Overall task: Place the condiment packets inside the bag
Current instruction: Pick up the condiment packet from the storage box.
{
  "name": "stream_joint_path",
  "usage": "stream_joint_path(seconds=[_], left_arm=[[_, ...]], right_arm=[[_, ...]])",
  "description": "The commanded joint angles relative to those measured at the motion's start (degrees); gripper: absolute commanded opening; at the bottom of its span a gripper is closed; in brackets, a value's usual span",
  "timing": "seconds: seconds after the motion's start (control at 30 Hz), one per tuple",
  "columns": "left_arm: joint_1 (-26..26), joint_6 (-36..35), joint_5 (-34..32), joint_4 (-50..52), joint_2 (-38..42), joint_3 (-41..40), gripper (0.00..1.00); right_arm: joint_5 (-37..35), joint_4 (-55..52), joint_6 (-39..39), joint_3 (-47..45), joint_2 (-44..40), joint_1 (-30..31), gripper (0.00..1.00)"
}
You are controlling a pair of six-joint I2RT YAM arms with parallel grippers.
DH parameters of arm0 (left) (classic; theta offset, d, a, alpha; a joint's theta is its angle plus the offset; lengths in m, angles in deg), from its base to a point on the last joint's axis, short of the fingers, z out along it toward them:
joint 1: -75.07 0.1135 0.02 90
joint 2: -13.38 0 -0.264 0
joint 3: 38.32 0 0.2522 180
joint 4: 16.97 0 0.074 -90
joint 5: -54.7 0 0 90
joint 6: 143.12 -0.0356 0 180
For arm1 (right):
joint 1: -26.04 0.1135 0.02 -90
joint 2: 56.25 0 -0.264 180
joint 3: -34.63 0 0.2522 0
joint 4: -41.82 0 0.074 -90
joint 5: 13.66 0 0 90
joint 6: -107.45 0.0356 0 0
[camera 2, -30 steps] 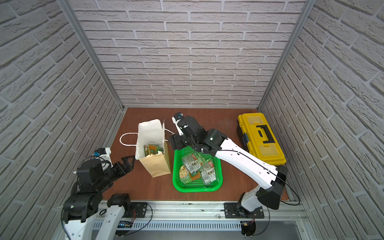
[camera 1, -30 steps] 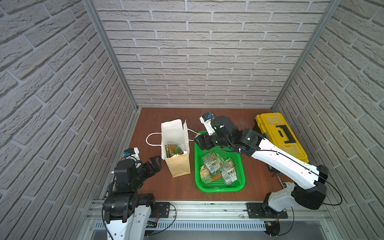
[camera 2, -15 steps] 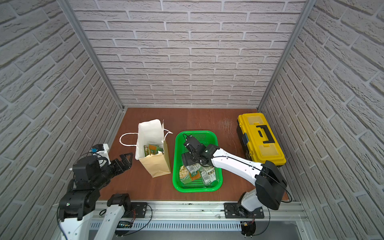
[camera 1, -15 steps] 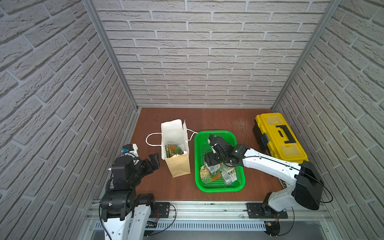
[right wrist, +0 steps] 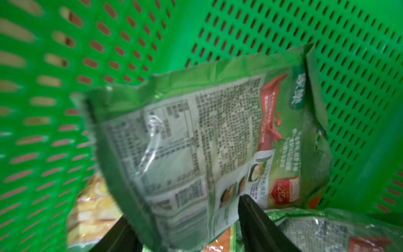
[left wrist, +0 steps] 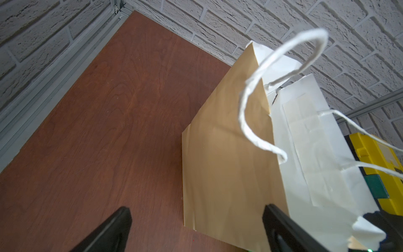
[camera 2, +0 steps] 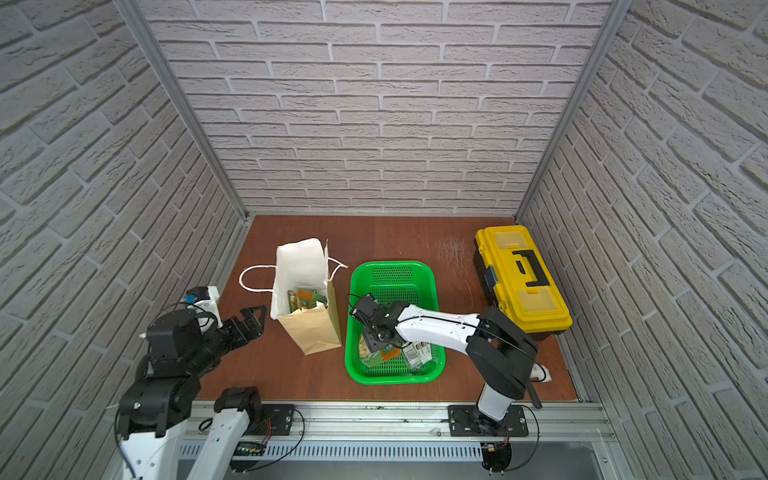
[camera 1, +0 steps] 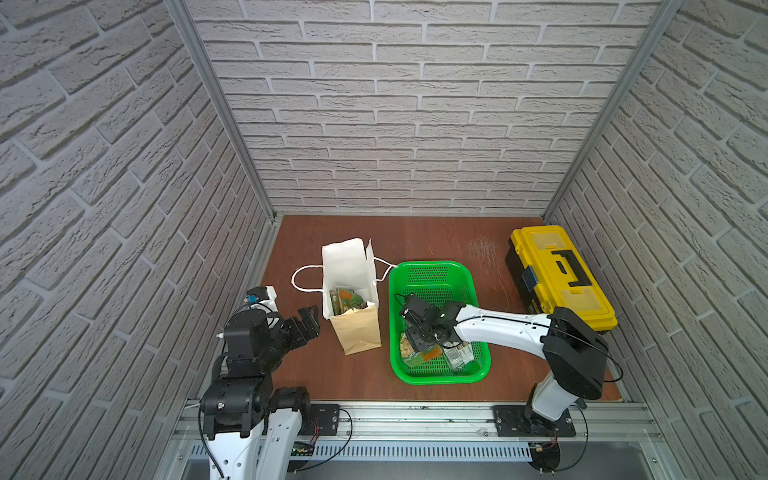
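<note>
Right gripper [camera 1: 420, 337] has sunk into one basket [camera 1: 432, 264]; whether its jaws grip, we cannot tell. Left gripper [camera 1: 307, 322] jaws wide. Brown surface [camera 1: 415, 237], brick walls [camera 1: 415, 124], one bag [camera 1: 359, 336].

1. Found left arm [camera 1: 245, 332] folded low and close to its base; left gripper [camera 1: 308, 322] slanted down, jaws spread wide.
2. Found right arm [camera 1: 498, 328] stretched out low; right gripper [camera 1: 417, 340] tipped downward, jaws partly apart.

Bag [camera 1: 359, 332]: matt kraft paper, white inside.
Basket [camera 1: 436, 377]: glossy perforated plastic.
Packets [right wrist: 207, 141]: crinkly, shiny film.
Table [camera 1: 415, 237]: smooth wood grain.
Fingers [right wrist: 257, 224] of my right gripper [right wrist: 183, 213]: matt black.
</note>
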Motion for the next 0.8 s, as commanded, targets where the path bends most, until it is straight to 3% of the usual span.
stream_joint_path(seconds=[0.0, 0.17, 0.23, 0.5, 0.63, 0.77], left_arm=[[0.23, -0.91, -0.17, -1.68, 0.01, 0.42, 0.98], [0.26, -0.83, -0.26, -1.57, 0.19, 0.47, 0.98], [0.30, -0.84, -0.30, -1.72, 0.36, 0.49, 0.98], [0.31, -0.75, -0.18, -1.82, 0.41, 0.34, 0.98], [0.23, -0.75, 0.00, -1.94, 0.38, 0.17, 0.98], [0.23, -0.66, 0.00, -2.07, 0.45, -0.02, 0.98]], right_arm=[[-6.79, -4.28, 1.61, 0.94, 0.76, 1.35, 0.57], [-12.99, -8.28, 2.63, 3.51, -0.77, 2.22, 0.16], [-14.81, -9.08, 2.71, 4.40, -2.94, 2.65, 0.05], [-19.07, -9.24, -1.17, 8.67, -16.47, 3.06, 0.03], [-15.25, -5.41, -6.58, 13.08, -23.01, 3.28, 0.03], [-7.05, -3.36, -10.65, 21.95, -24.86, 3.34, 0.03]])
